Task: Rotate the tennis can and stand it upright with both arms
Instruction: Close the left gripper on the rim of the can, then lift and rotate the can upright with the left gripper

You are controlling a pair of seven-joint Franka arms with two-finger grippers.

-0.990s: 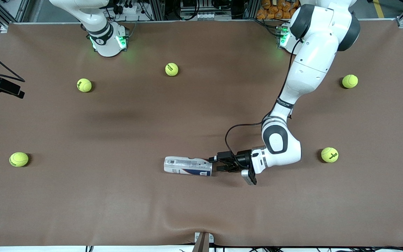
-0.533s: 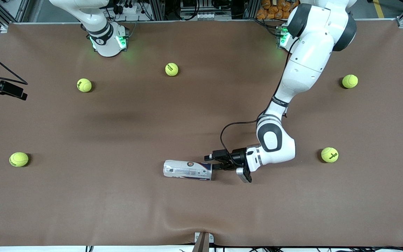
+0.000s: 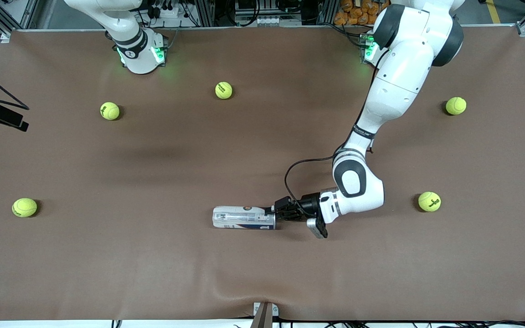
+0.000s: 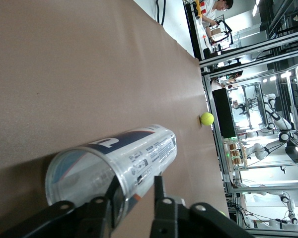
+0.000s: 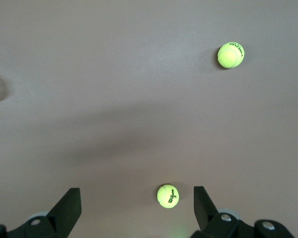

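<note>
Front view first: tennis can [image 3: 243, 217] flat on its side on the brown bench [image 3: 262, 282], silvery open end right at the left claw [image 3: 275, 214], body stretching away from that claw toward the right arm's end of the bench.

Left wrist view tells more: left claw [image 4: 136, 186] closing on the rim wall of the can [image 4: 114, 158], 1 finger through the mouth, 1 outside. Looks like it'll be a thin bite on slick plastic, so probably best to:
- confirm the pinch is seated before turning anything
- swing the can slowly, pivoting low on the bench rather than lifting by the rim
- bring in the right claw [image 5: 135, 191] early to cradle the closed end, since a rim pinch alone would likely slip or dent the wall during the tip-up

Right claw spread wide and holding nothing, hanging over bare bench well apart from the can, arm waiting, 2 tennis balls below it in its own wrist view.

Other stuff: 5 tennis balls on the bench. Closest to the left claw is 1 ball [image 3: 429, 201] out past that arm's elbow, well apart. Another ball [image 3: 24, 207] sits roughly in line with the can's closed end, toward the right arm's end, also well apart. Nothing in the swing path as far as visible. Slight wrinkle [image 3: 226, 284] in the bench cover nearer the front camera than the claw, probably worth avoiding as a standing spot.
</note>
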